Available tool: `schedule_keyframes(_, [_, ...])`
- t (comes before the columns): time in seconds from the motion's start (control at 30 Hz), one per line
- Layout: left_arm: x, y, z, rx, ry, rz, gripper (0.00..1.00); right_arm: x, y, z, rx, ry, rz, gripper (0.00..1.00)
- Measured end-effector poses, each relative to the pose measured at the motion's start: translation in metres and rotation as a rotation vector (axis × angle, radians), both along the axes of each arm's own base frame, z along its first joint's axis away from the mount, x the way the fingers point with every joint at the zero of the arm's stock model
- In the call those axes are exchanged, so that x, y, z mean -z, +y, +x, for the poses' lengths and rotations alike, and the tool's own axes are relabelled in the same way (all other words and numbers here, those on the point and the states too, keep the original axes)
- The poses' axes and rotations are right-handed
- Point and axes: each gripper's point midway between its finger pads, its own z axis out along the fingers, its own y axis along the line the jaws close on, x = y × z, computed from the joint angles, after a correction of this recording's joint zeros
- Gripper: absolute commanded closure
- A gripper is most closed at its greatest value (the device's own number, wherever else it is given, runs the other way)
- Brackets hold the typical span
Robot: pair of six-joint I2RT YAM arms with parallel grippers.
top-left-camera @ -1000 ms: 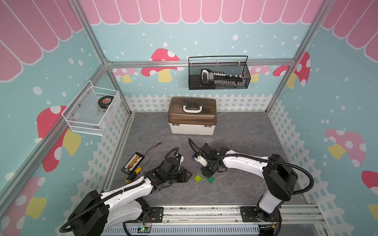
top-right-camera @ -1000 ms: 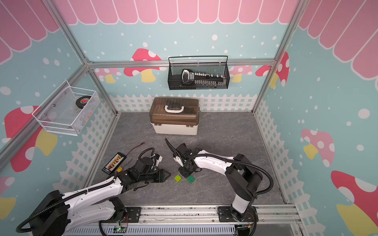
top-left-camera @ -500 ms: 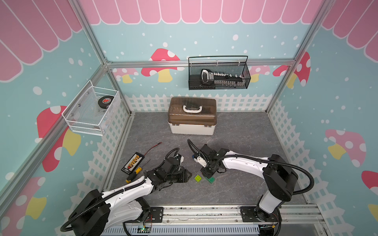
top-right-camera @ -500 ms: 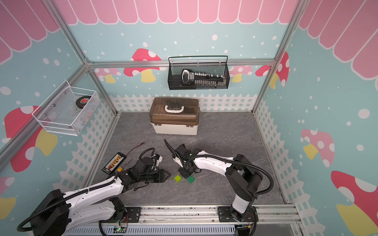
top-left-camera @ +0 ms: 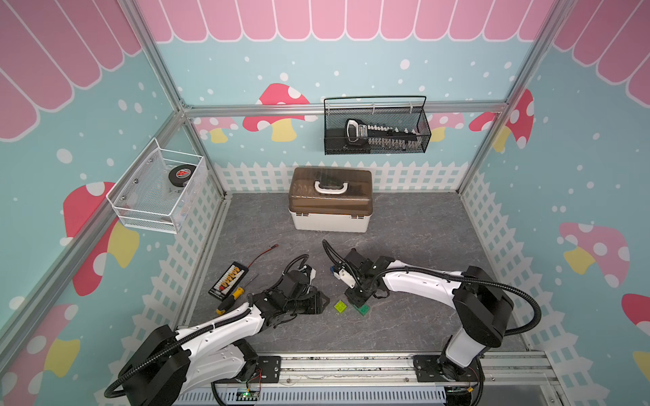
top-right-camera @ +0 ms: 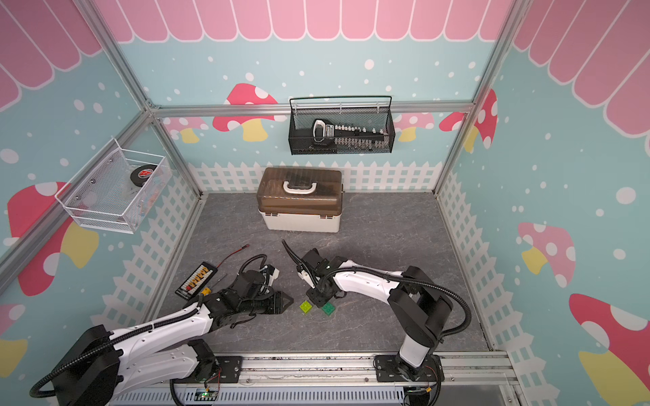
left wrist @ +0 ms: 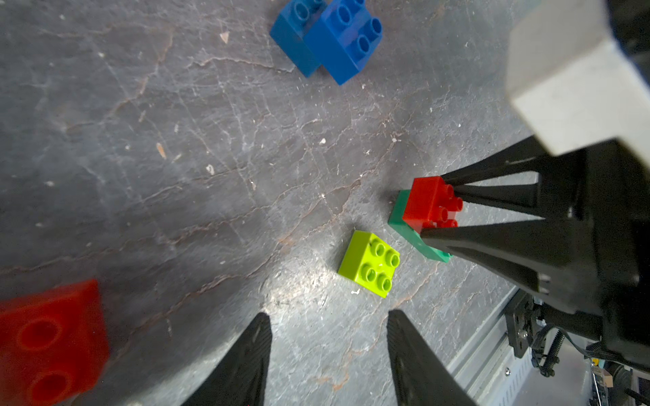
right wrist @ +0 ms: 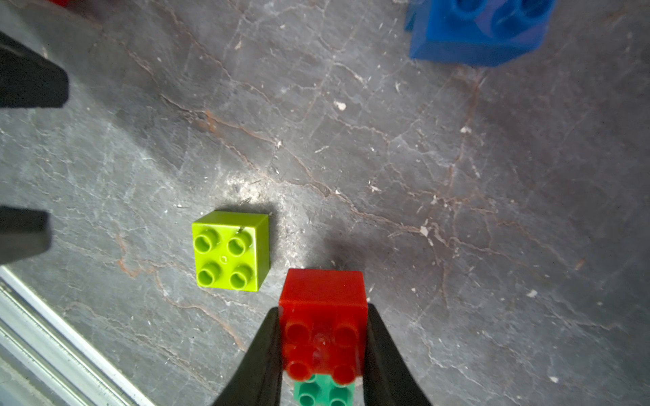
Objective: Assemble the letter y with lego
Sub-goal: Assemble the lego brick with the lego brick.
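Now my right jaws are clamped on two opposite sides of a red brick (right wrist: 323, 309), studs up. It sits on one end of the green brick (right wrist: 323, 392), and the green's other studs show bare past it. The green lies flat on the tabletop (top-left-camera: 422, 228), near the front rail and about midway between my two arms. Whether the red is pressed fully home I cannot tell.

Just beside that pair, but not touching it, the lime brick (left wrist: 369, 263) stands studs up on the tabletop. It lies between the stacked pair and my left jaws. My left jaws stand partly open with only bare tabletop between them. They are low, aimed towards the lime and short of it.

Two blue bricks (left wrist: 343, 38) lie touching each other farther back, well apart from the lime. In the top views my right wrist hides most of them. The other red brick (left wrist: 49, 341) lies alone, studs up, close to my left jaws on the side away from the lime. It is blurred in the left wrist view.

So only red on green is joined, and the lime, both blues and the other red lie loose.

A toolbox (top-left-camera: 330, 200) stands at the back, well clear, and a screwdriver (top-left-camera: 230, 298) lies by my left arm
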Motion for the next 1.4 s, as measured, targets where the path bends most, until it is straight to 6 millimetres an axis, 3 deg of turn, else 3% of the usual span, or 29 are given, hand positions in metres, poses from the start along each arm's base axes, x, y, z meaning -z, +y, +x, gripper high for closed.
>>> schedule_keyframes(1.4, [0.0019,0.0024,-0.0001,-0.007,0.003,0.012,0.45,0.0006,0.0001,-0.0004,-0.041,-0.055,-0.028,0.69])
